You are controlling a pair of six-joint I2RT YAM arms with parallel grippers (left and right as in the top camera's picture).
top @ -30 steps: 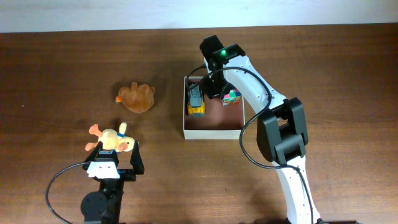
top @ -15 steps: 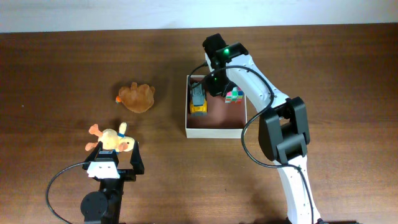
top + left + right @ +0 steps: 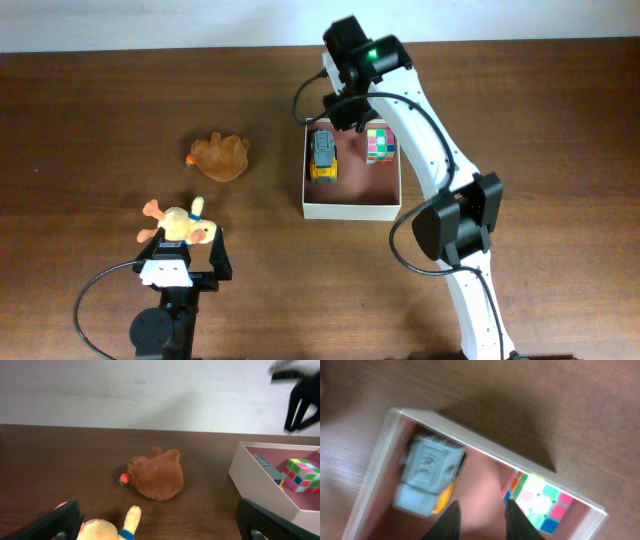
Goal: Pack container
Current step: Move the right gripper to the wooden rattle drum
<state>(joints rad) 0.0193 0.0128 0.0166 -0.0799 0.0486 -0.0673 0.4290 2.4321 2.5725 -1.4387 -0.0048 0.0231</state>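
The container, a white-walled square box with a pinkish-brown floor, sits right of centre on the table. A yellow and grey toy truck and a colour cube lie inside it, apart from each other. My right gripper hangs above the container's far wall. In the right wrist view its jaws stand open with nothing between them, above the floor between the truck and the cube. My left gripper is open at the near left, with a yellow plush just in front of its fingers.
A brown plush lies on the wood left of the container. The left wrist view has the brown plush straight ahead, the yellow plush low by the left finger, and the container's wall at the right.
My right gripper has lifted out of the container towards its far wall and its jaws have parted. The colour cube it was down beside now lies free on the floor. The left arm has not moved.
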